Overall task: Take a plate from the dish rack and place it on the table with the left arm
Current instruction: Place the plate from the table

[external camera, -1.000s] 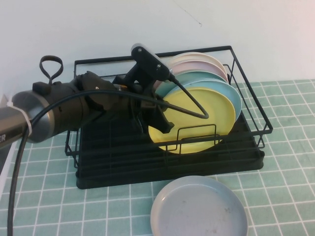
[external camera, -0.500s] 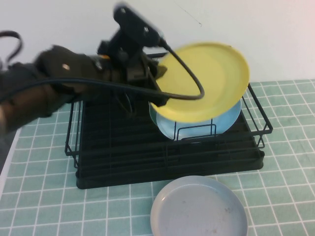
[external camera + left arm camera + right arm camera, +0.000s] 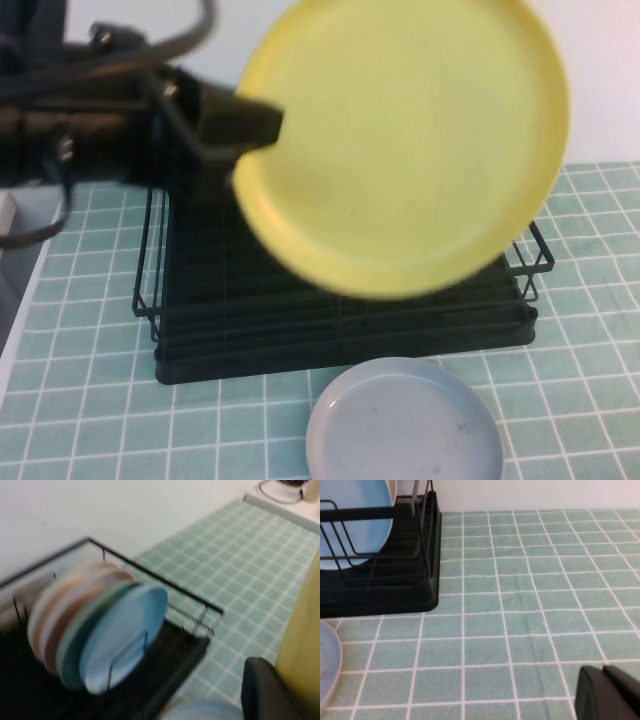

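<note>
- The left gripper [image 3: 245,150] is up high above the rack [image 3: 340,330], its fingers clamped on the rim of the yellow plate [image 3: 400,150]; the plate is in the air, tilted, clear of the rack and close to the high camera.
- The right gripper [image 3: 607,692] sits low over the table [image 3: 520,605], beside the rack; its fingers are together, with nothing between them.
- Risks, as I judge them: the hold is on one edge only, so the plate could swing or slip out during a fast move; lowered straight down, it could strike the rack's top wire or land on the grey plate [image 3: 403,425] in front; released while tilted, it could roll or clatter.
- Count: one yellow plate held; one grey plate on the table; a stack of plates [image 3: 95,630] in the rack, blue in front, too blurred to number; one rack; two grippers.
</note>
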Tool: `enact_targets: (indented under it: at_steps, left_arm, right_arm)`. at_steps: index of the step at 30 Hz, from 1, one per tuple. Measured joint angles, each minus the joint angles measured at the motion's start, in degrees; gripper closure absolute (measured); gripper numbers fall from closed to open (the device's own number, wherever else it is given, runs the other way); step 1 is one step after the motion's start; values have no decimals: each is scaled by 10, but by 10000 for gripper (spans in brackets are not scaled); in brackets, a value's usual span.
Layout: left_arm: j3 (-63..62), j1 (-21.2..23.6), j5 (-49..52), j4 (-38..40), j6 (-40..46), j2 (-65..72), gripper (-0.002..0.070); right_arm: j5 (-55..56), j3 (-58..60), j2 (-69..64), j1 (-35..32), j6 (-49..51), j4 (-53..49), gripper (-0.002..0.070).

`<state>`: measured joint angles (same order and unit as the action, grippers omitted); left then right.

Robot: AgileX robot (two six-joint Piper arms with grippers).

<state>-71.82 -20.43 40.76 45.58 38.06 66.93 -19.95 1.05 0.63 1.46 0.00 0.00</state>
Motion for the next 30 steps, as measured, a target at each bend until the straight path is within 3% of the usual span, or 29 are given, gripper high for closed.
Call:
enact_targets:
  at_steps: [5,8,14,20,30]
  left_arm:
    - [11,34,168,-32,-65,0,619]
    - [51,34,200,-28,-75,5,619]
    - [205,35,101,40,-78,7,619]
    - [320,36,-55,175,-38,12,620]
    - [337,36,-39,291,66,133,620]
  right_arm:
    - [0,0,0,0,0,0,678]
    - [0,0,0,0,0,0,678]
    - [0,0,0,0,0,0,678]
    - [0,0,0,0,0,0,678]
    - [0,0,0,0,0,0,678]
